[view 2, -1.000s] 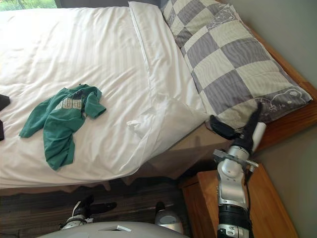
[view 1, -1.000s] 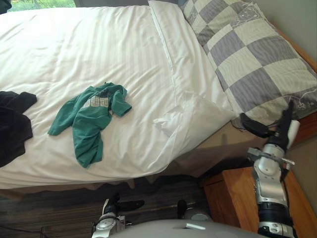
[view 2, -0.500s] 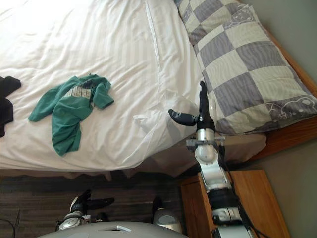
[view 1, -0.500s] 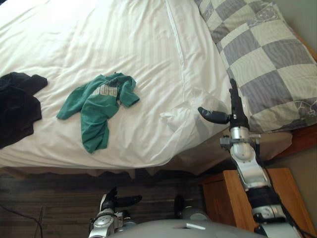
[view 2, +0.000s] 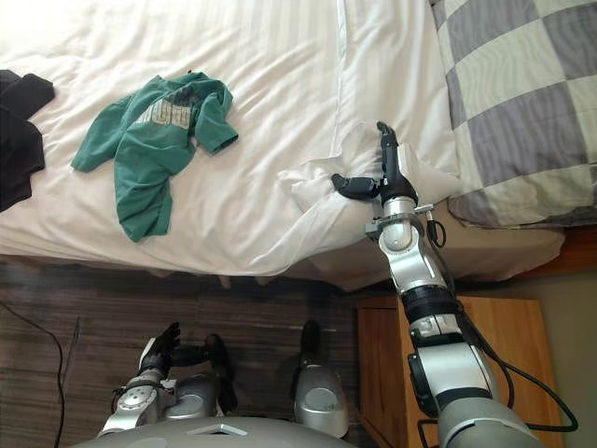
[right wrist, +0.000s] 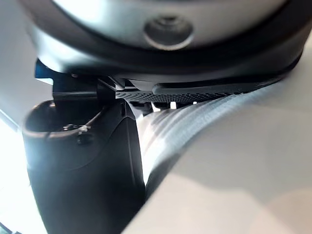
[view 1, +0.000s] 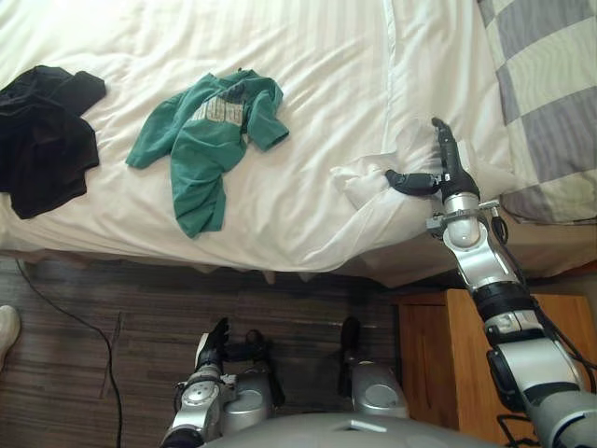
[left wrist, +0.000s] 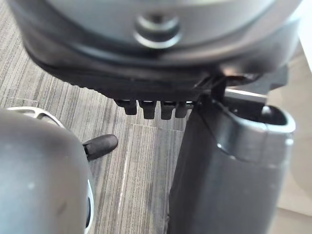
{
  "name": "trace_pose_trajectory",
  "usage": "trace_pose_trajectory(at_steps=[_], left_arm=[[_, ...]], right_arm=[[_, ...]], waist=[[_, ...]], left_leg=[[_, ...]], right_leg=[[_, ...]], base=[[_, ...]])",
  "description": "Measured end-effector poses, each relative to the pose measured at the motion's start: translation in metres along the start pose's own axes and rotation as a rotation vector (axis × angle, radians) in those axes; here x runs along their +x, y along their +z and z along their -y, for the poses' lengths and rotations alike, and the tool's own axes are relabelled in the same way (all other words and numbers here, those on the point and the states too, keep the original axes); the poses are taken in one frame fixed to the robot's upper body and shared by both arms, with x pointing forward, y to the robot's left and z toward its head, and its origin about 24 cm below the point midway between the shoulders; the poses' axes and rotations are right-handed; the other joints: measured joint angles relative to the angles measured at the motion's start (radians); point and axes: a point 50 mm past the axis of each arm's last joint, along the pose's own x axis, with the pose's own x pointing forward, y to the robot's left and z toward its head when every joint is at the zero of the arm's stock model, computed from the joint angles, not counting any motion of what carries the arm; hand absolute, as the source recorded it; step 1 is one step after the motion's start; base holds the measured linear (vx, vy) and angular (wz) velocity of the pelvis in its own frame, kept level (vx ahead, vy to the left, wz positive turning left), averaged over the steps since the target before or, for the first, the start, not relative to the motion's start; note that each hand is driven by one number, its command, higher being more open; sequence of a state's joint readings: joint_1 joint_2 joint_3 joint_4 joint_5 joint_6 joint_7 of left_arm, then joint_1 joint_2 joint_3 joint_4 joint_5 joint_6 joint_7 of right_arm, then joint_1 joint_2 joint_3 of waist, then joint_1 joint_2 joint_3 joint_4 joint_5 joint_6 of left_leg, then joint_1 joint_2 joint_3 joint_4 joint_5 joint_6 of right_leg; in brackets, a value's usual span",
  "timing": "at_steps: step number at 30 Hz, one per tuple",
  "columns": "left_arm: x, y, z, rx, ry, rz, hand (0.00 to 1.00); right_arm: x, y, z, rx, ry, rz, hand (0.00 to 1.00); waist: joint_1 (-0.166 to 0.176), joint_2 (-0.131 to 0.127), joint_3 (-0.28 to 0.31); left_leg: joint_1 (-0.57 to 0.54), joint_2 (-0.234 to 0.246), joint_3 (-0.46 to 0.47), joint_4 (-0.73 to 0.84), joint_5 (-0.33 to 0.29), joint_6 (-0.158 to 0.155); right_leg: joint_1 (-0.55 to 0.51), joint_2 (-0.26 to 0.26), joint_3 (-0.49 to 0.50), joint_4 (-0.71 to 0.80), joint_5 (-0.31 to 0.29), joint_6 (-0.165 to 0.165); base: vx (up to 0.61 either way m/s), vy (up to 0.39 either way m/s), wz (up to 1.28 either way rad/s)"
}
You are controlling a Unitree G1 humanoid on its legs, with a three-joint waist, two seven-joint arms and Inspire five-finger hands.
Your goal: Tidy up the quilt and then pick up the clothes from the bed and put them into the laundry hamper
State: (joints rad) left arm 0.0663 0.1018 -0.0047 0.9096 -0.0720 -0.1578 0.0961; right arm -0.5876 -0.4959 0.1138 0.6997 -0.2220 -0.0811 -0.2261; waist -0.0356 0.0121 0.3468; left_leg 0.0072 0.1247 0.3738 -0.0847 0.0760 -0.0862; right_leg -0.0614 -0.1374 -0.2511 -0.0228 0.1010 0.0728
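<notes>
r hand point(view 1: 446, 168): fingers straight, thumb out wide, resting on quilt's point(view 1: 308, 56) folded-back corner by pillow point(view 1: 550, 103)
l hand point(view 1: 214, 338): low over floor point(view 1: 93, 317), fingers relaxed, holding nothing
clothes: green top point(view 1: 207, 140) mid bed, black one point(view 1: 42, 140) further left, apart

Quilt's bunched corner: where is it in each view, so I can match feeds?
Left eye view: quilt corner, right of centre, a little above mid-height.
Right eye view: quilt corner, around centre, a little above mid-height.
Right wrist view: quilt corner, striped cloth against the hand.
Left wrist view: faces the floor.
Shared landmark: right hand, beside the corner.
</notes>
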Motion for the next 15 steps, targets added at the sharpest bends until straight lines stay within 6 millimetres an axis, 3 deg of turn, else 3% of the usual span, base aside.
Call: trace_pose_trajectory(at_steps=[4,9,15], left_arm=[[0.002,0.004,0.001,0.024,-0.024,0.007,1.00],[0.003,0.005,0.002,0.028,-0.045,0.007,1.00],[0.003,0.004,0.000,0.019,-0.038,-0.003,1.00]], right_arm=[[0.007,-0.004,0.014,-0.021,-0.007,-0.026,0.00],[0.005,-0.008,0.018,0.039,0.001,-0.033,0.00],[-0.030,-0.028,0.024,0.245,-0.070,-0.044,0.00]], waist=[[0.005,-0.001,0.005],[0.006,-0.004,0.007],[0.001,-0.013,0.004]], left_leg=[[-0.001,-0.004,-0.021,-0.001,0.001,0.001],[-0.003,-0.005,-0.019,-0.004,0.001,0.001],[0.006,-0.003,0.005,-0.001,-0.004,-0.005]], right_leg=[[0.012,-0.005,-0.018,-0.003,0.000,0.000],[0.013,-0.005,-0.015,-0.014,0.000,0.000],[0.012,0.000,0.012,-0.016,0.000,0.000]], base=[[0.00,0.006,0.15],[0.00,0.000,0.00],[0.04,-0.017,-0.09]])
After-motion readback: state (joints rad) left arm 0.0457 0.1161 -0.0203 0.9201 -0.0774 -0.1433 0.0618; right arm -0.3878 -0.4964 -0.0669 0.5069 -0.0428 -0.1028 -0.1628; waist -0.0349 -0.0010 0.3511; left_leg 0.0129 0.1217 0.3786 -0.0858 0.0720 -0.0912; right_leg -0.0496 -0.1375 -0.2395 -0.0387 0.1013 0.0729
